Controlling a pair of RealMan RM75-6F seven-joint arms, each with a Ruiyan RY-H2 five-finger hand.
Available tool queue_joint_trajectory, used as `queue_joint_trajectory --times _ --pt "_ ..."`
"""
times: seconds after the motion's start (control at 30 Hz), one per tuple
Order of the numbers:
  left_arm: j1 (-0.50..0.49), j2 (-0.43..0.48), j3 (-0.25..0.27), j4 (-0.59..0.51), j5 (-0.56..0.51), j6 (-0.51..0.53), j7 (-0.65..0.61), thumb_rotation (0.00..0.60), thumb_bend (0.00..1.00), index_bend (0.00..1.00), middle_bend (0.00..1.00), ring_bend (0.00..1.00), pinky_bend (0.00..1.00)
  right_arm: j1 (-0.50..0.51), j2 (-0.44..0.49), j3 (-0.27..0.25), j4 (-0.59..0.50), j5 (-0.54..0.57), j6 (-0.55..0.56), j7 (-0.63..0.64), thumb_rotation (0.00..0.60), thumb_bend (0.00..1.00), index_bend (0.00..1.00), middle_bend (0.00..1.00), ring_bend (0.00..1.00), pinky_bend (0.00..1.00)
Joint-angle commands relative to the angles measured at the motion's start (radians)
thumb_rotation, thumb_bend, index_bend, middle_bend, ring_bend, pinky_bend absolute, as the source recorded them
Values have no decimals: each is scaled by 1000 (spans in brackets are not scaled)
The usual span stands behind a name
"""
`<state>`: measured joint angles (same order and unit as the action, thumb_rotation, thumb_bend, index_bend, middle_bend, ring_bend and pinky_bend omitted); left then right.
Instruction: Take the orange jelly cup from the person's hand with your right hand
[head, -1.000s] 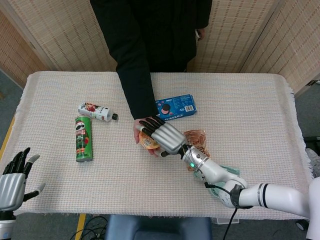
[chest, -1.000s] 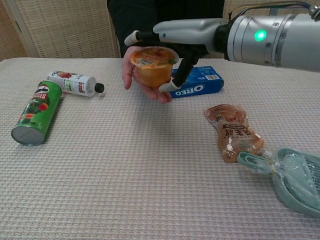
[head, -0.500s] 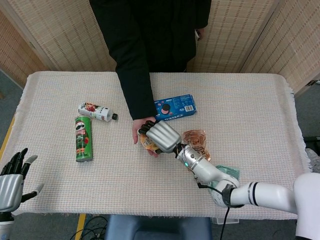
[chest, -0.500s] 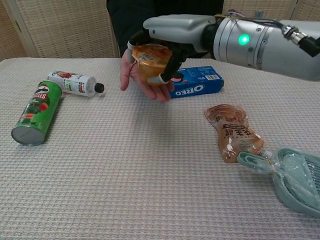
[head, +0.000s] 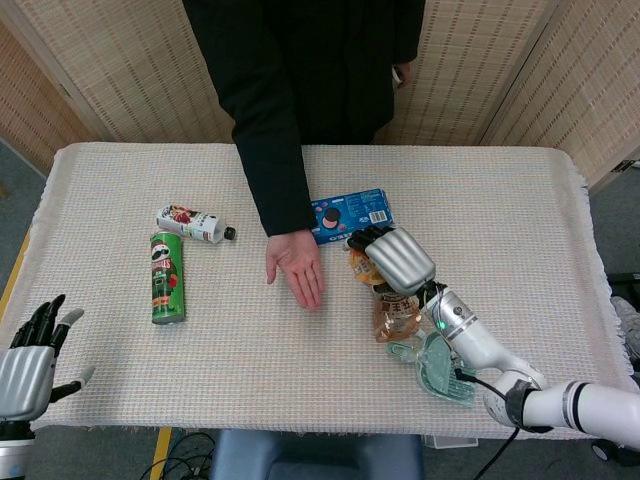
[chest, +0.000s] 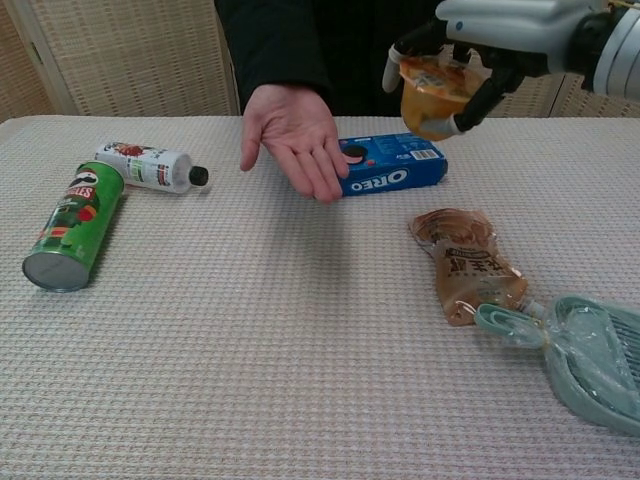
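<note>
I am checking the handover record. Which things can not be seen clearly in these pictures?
- Orange jelly cup: head view, mostly hidden under the right robot hand.
- Left robot hand: head view only, wrist cut by the frame edge.
- Green scoop: chest view, cut by the right edge.

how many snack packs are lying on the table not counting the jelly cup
3: a green chips can at the left, a blue cookie box by the person's arm, and a brown pouch at the right. More could be hidden.

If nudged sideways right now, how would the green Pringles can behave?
The green cylindrical Pringles can lies on its side, so it would probably roll. The textured woven tablecloth may slow it. It looks stiff, likely light for its size.
</note>
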<state>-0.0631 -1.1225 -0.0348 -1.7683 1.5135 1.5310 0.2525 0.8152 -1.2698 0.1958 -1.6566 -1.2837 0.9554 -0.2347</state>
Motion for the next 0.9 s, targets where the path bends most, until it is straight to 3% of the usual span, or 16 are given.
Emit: queue_joint_trajectory --times 0.03,0.33,0.53,0.7,0.83,0.9 --pt "-2 -2 0 -4 3 -1 6 600 223 197 43 46 207 -5 -6 -20 27 7 -25 12 600 546 405 365 328 599" --pt "6 3 5 -11 0 3 3 600 224 197 43 46 208 22 -118 -79 143 -19 -106 9 600 545 405 344 328 594" --pt "9 4 6 -12 -2 4 7 600 223 197 43 46 208 50 -220 -93 247 -17 -166 25 600 535 390 311 324 521" --pt "9 5 5 -14 -1 5 9 600 223 197 43 46 207 74 -290 -93 329 -15 -205 37 600 498 241 235 232 407" --pt "8 3 7 -10 -2 1 9 600 223 197 43 46 208 87 -317 -89 366 3 -232 36 600 350 35 136 130 306" --pt "8 1 6 -6 -4 0 14 600 223 197 43 46 208 92 -319 -87 368 14 -245 31 600 304 1 68 62 240"
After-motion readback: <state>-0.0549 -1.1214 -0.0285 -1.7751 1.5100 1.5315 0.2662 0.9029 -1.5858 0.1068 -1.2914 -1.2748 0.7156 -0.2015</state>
